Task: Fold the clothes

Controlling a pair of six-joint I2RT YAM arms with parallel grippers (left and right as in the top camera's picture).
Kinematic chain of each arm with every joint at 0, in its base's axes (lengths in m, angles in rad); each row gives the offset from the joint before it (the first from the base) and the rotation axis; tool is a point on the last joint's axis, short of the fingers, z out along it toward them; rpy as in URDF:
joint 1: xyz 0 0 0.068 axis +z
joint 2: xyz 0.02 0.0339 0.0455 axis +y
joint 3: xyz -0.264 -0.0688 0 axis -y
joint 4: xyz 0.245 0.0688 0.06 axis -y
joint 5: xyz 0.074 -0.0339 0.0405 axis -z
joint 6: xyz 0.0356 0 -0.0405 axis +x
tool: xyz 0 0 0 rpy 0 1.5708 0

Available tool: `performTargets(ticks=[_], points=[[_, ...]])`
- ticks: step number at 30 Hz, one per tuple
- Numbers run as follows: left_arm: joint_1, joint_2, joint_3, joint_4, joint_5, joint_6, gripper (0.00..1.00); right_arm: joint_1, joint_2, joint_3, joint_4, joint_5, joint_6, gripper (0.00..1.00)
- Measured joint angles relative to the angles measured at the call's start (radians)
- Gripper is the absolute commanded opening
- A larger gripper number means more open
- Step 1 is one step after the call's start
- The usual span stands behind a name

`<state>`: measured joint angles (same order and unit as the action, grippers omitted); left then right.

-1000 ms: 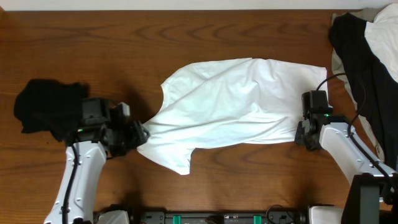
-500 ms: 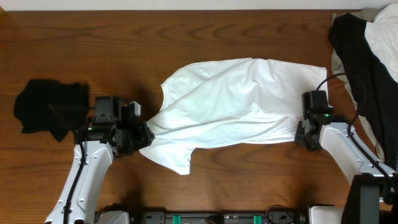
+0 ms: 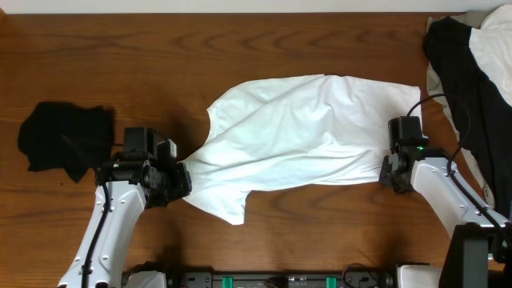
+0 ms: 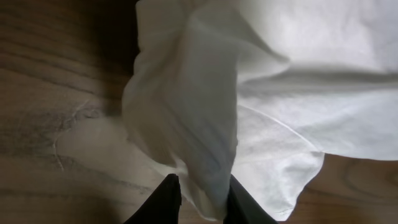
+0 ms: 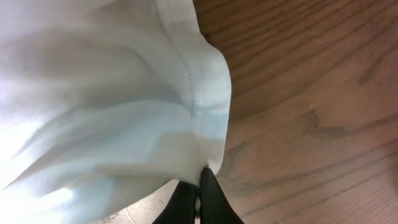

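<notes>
**T-shirt across the middle, a gripper at each end**

The T-shirt (image 3: 296, 136) lies spread on the table (image 3: 160, 48). It fills the centre of the overhead frame, running from lower left to upper right. The left gripper (image 3: 180, 178) sits at the shirt's lower-left tip, with cloth between its fingers. The right gripper (image 3: 387, 173) meets the hem the same way at the shirt's right edge, below the corner. A small folded garment (image 3: 56, 140) lies at the frame's left side — just beside the left arm and apart from the shirt. A heap of clothing (image 3: 468, 72) fills the upper right corner, near the shirt's right end — above the right arm in the frame.
</notes>
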<state>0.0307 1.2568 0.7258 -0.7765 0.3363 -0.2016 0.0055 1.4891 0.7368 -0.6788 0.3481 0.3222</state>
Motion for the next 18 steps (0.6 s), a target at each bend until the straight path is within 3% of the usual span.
performTargets(ticks=[13, 16, 18], points=[[-0.011, 0.0, 0.0, -0.009, 0.001, 0.0, 0.24, 0.0, 0.0, 0.0, 0.0, 0.0, 0.0, 0.01], [-0.024, 0.0, 0.0, -0.007, 0.002, -0.006, 0.09, 0.0, 0.0, 0.0, 0.0, 0.0, 0.0, 0.01], [-0.034, 0.0, 0.0, -0.005, 0.003, -0.005, 0.06, 0.0, 0.0, 0.0, 0.0, 0.0, 0.0, 0.01]])
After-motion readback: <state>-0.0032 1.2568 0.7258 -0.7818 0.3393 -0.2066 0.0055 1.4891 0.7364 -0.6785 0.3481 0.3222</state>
